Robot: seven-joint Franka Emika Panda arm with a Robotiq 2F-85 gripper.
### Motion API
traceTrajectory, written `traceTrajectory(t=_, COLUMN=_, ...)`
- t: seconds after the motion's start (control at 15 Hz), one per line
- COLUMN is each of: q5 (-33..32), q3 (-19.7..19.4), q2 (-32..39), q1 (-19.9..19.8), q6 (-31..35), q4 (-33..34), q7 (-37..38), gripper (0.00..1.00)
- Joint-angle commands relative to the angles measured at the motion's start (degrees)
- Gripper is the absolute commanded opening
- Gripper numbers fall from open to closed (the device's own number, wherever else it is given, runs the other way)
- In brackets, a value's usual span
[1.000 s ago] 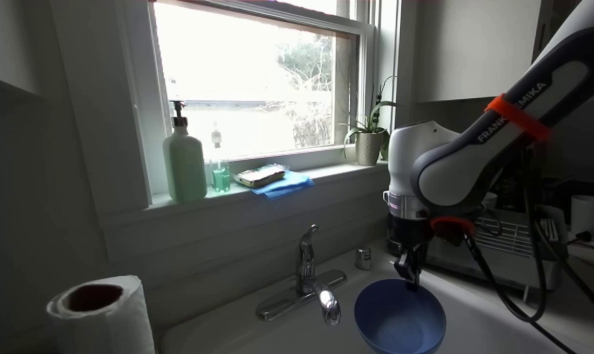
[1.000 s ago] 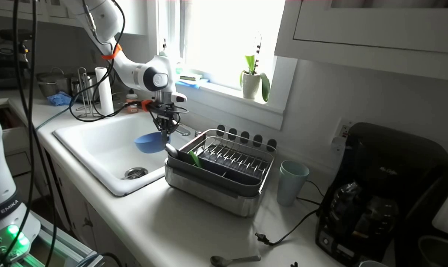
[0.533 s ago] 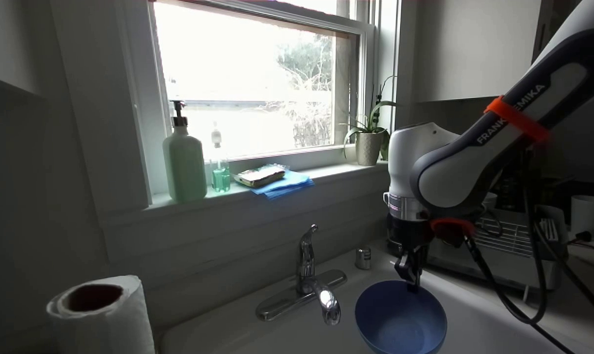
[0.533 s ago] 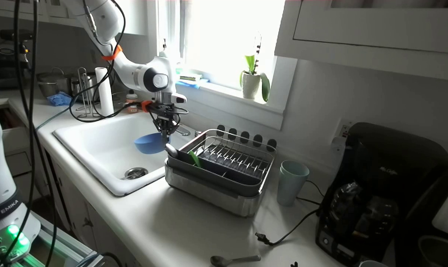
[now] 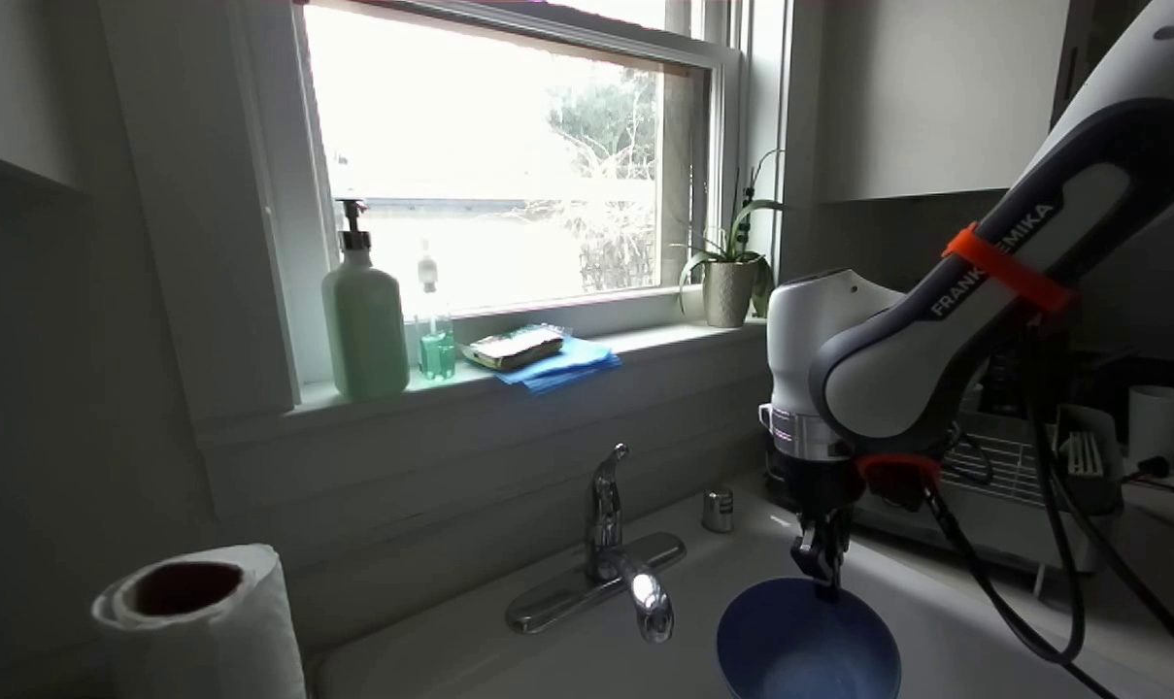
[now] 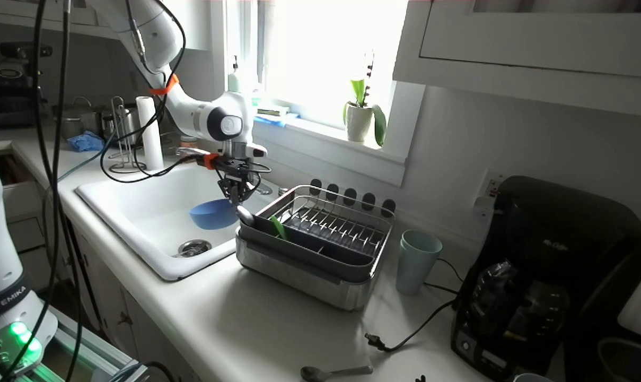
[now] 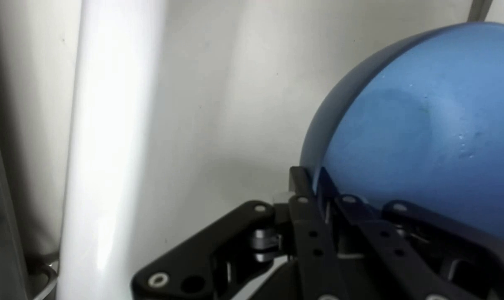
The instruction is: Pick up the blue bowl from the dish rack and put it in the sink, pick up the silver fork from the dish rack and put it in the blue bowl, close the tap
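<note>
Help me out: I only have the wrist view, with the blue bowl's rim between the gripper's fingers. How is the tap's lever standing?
Observer: In an exterior view, the tap has its lever pointing upward.
Operator: Good. Is what I'm holding touching it?
Observer: No. In an exterior view, a gap shows between the spout and the blue bowl.
Operator: What else am I missing?
Observer: In an exterior view, a green object sticks up from the grey cutlery holder of the dish rack.
</note>
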Motion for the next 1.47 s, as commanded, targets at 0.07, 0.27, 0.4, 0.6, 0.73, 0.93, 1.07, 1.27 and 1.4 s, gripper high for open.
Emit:
traceTrajectory(t=0.07, q5=-0.3, q3=-0.4, q2=1.8, q1=-0.4, q6=0.8, q4=0.4, q7=-2.6, gripper=0.02)
traceTrajectory(t=0.27, q5=-0.5, q3=-0.6, q2=2.9, q1=-0.3, q6=0.4, q4=0.8, q7=-2.5, gripper=0.02)
traceTrajectory(t=0.4, q5=-0.4, q3=-0.7, q2=3.5, q1=-0.2, q6=0.1, q4=1.1, q7=-2.1, gripper=0.02)
traceTrajectory(t=0.6, q5=0.0, q3=-0.6, q2=3.1, q1=0.0, q6=-0.1, q4=0.3, q7=-1.5, gripper=0.07)
traceTrajectory(t=0.73, q5=0.0, q3=-0.6, q2=3.1, q1=0.0, q6=-0.1, q4=0.4, q7=-1.5, gripper=0.07)
traceTrajectory(t=0.93, q5=0.0, q3=-0.6, q2=3.1, q1=0.0, q6=-0.1, q4=0.5, q7=-1.5, gripper=0.07)
traceTrajectory(t=1.07, q5=0.0, q3=-0.6, q2=3.1, q1=0.0, q6=-0.1, q4=0.5, q7=-1.5, gripper=0.07)
traceTrajectory(t=1.27, q5=-0.2, q3=-0.7, q2=5.0, q1=0.0, q6=1.0, q4=1.2, q7=-1.5, gripper=0.02)
traceTrajectory(t=1.4, q5=-0.4, q3=-0.7, q2=6.7, q1=-0.2, q6=2.4, q4=1.9, q7=-1.8, gripper=0.02)
